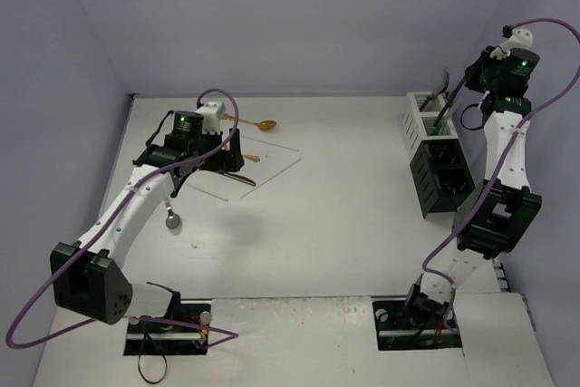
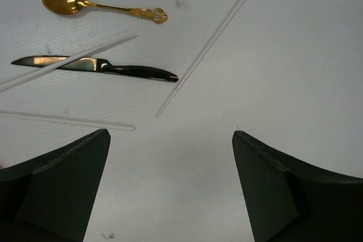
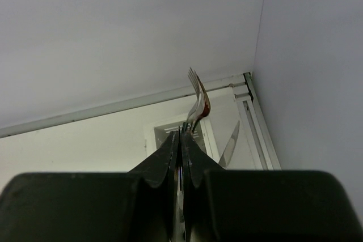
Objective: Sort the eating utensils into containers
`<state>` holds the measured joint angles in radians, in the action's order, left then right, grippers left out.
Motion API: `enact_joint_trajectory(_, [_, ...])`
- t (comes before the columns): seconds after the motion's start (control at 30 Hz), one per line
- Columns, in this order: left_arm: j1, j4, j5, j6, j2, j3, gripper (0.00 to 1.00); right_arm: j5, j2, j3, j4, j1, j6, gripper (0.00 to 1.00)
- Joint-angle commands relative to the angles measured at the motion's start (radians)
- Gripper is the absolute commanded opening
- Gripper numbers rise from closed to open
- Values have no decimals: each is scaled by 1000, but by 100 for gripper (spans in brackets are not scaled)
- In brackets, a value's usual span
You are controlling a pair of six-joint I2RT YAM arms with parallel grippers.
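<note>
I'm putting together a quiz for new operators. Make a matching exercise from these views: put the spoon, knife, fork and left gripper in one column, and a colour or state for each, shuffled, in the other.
Things:
1. spoon
2. knife
3. fork
4. left gripper

Colours and states:
A. open, holding nothing
B. standing in the white container
C. crossed by a chopstick
D. gold

Pairs: 1-D, 2-C, 3-B, 4-A.
</note>
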<state>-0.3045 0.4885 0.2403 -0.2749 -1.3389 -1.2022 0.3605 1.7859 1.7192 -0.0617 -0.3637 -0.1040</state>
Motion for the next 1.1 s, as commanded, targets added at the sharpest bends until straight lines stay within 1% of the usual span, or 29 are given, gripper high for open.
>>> enact_joint_trajectory(0.0, [36,-50,8,-33,-12,-25,87,25,-2,-6,-144,17,36,0])
enact_joint_trajectory(0.13, [51,-43,8,-36,-20,-25,87,28,7,-28,-164,20,44,0])
enact_joint_trajectory(0.2, [52,-32,-17,-53,-21,-19,87,29,9,-36,-168,21,46,0])
enact_joint_trajectory(0.3, [53,-29,-67,-94,-16,12,87,29,7,-43,-171,23,55,17])
enact_joint_trajectory(0.37, [56,-22,-93,-124,-19,29,87,26,3,-47,-171,23,56,33])
enact_joint_trajectory(0.43, [57,-7,-100,-169,-31,48,87,23,-6,-54,-170,23,58,46])
enact_joint_trajectory(0.53, [57,14,-112,-223,-68,70,87,22,-30,-63,-170,26,53,60])
enact_joint_trajectory(0.6, [56,37,-144,-258,-116,70,87,28,-59,-74,-169,30,49,67])
enact_joint_trajectory(0.7, [56,78,-178,-315,-220,48,87,50,-99,-93,-168,41,42,69])
enact_joint_trajectory(0.87, [50,127,-224,-387,-381,-50,86,87,-202,-155,-168,75,45,70])
enact_joint_trajectory(0.93, [47,134,-231,-418,-442,-102,84,97,-240,-199,-168,92,60,71])
enact_joint_trajectory(0.97, [46,132,-231,-425,-460,-121,83,103,-260,-207,-167,103,70,71])
enact_joint_trajectory(1.07, [44,125,-256,-436,-495,-159,78,113,-307,-251,-165,128,92,72])
